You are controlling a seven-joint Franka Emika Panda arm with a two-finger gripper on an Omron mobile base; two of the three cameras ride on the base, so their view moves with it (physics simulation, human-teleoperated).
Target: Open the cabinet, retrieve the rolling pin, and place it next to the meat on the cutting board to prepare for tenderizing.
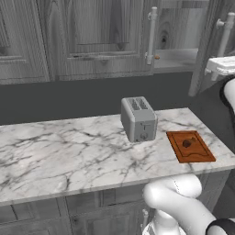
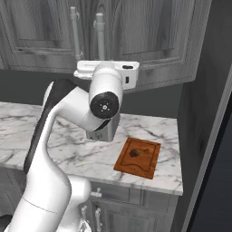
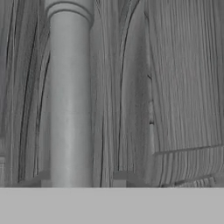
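Left base view, surface (image 1: 69, 151): marble; toaster (image 1: 138, 118) beside cutting board (image 1: 190, 146), meat (image 1: 187, 143) on it.
Cabinet (image 1: 183, 41): ajar, rolling pin (image 1: 157, 57) tip on shelf.
End effector (image 3: 81, 181): straddling door handle (image 3: 69, 96); grip state unclear.

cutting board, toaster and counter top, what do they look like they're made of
The cutting board looks like orange-brown wood with a darker rim; faint grain shows, with a matte finish. The toaster looks like brushed grey metal, judging by its even dull sheen, though it could be painted. The counter top looks like polished white marble with grey veins running through it; it may be an imitation.
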